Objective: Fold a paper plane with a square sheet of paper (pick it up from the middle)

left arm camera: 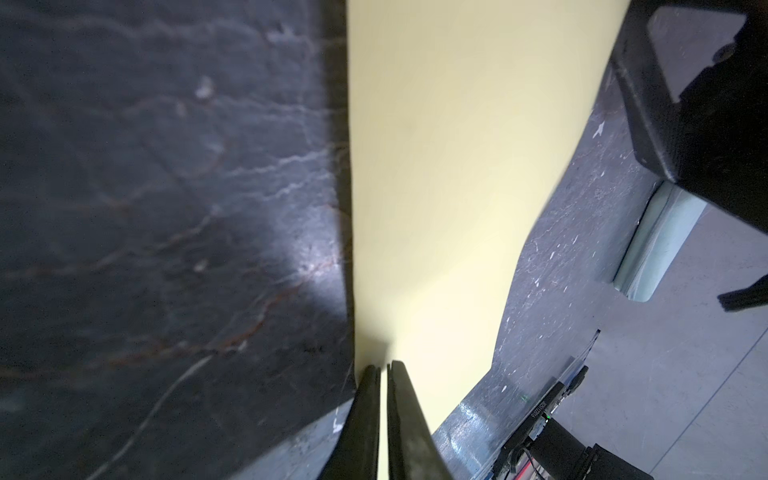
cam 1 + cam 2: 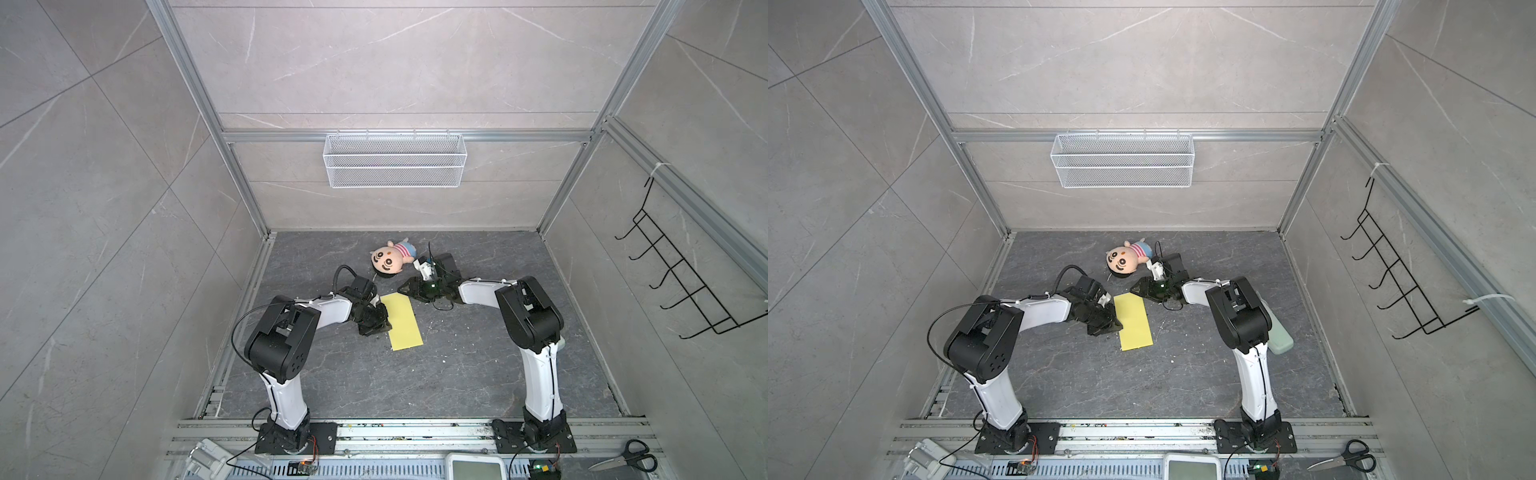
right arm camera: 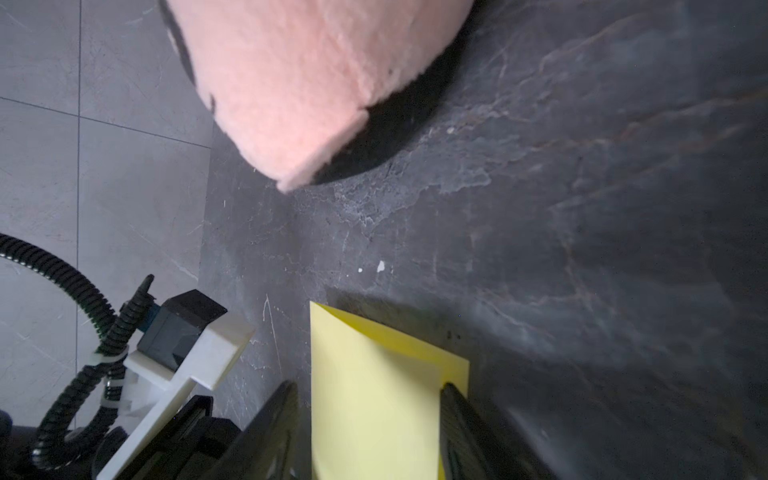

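Top views are filled by the dark surface (image 2: pixel 457 374), over whose middle the left arm (image 2: pixel 328 313) and the right arm (image 2: pixel 478 293) are bent inward; the sheet of paper (image 2: pixel 402 322) is laid flat between them, its far end near the plush doll (image 2: pixel 388 259). The sheet is seen as a narrow rectangle, not a square, so a first fold in half is judged to be made; in the right wrist view two layers are shown at a far corner, a little out of line. In the left wrist view the left jaws are closed to a thin slit on one long edge of the sheet. The right jaws are held well apart over the far end of the sheet, and nothing is gripped by them. No slanted folds, pointed nose or wings are seen, so the plane is judged barely begun: corner folds and wing folds are left.
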